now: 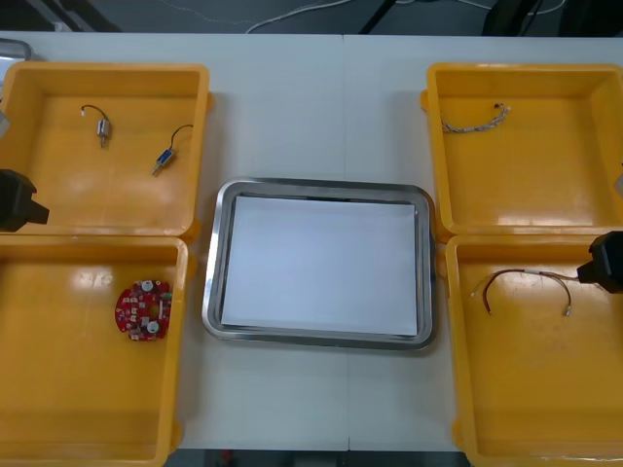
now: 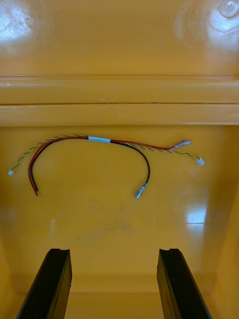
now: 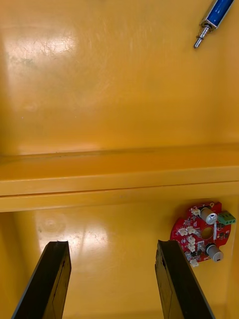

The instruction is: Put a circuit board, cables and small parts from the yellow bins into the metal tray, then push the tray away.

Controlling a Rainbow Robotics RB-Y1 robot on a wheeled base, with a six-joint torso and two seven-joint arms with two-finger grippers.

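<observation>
**Inspector:** Where is the tray (image 1: 210, 292)?

**Assistant:** At the middle of the table (image 1: 311, 117). Its inside is white and nothing lies in it. All places below are read from it.

**Inspector:** What is in the bins?

**Assistant:**
- The far left bin (image 1: 107, 70), at 10 o'clock, holds two small metal parts (image 1: 102, 126).
- The near left bin (image 1: 58, 389), at 8 o'clock, holds the circuit board (image 1: 143, 309).
- The far right bin (image 1: 526, 185), at 2 o'clock, holds a twisted cable (image 1: 475, 121).
- The near right bin (image 1: 545, 389), at 4 o'clock, holds a red, yellow and black cable (image 1: 526, 282).

**Inspector:** The left gripper (image 3: 112, 249)?

**Assistant:** It is at 9 o'clock, over the rims where the two left bins meet. It is released, with its fingers standing apart and nothing between them. The circuit board lies just beside one fingertip, outside the gap.

**Inspector:** And the right gripper (image 2: 115, 254)?

**Assistant:** It is at 3 o'clock, over the near right bin. It is also released and holds nothing. The red, yellow and black cable lies on the bin floor ahead of the fingers, apart from them.
</observation>
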